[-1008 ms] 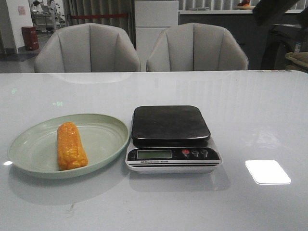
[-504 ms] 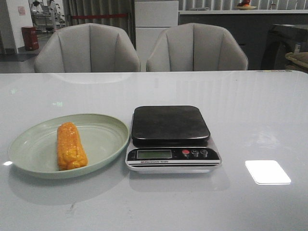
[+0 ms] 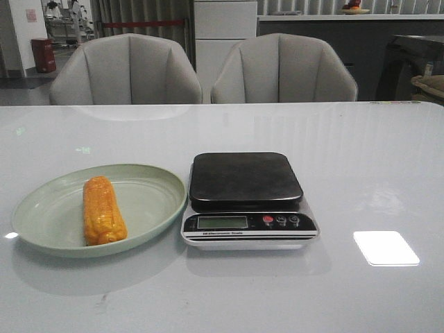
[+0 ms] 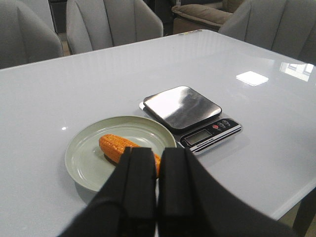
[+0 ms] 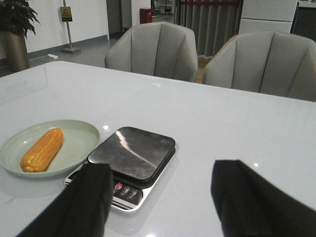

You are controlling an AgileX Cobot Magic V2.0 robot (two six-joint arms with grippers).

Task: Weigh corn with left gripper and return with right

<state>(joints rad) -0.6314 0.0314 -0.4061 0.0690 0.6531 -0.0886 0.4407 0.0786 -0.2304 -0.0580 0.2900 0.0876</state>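
Note:
The orange-yellow corn (image 3: 103,210) lies on a pale green plate (image 3: 41,191) at the table's left. A digital scale (image 3: 246,180) with a dark empty platform stands right beside the plate. Neither gripper shows in the front view. In the left wrist view my left gripper (image 4: 158,150) is shut and empty, held high, with the corn (image 4: 116,146) partly hidden behind its fingertips and the scale (image 4: 182,106) beyond. In the right wrist view my right gripper (image 5: 163,173) is wide open and empty, above the table near the scale (image 5: 133,153). The corn (image 5: 42,149) lies on the plate (image 5: 79,129) off to one side.
Two grey chairs (image 3: 128,69) stand behind the table's far edge. A bright light patch (image 3: 386,248) reflects on the glossy white table right of the scale.
A dark shape at the top right of the front view a second ago has left the view. The corn, plate and scale have not moved.

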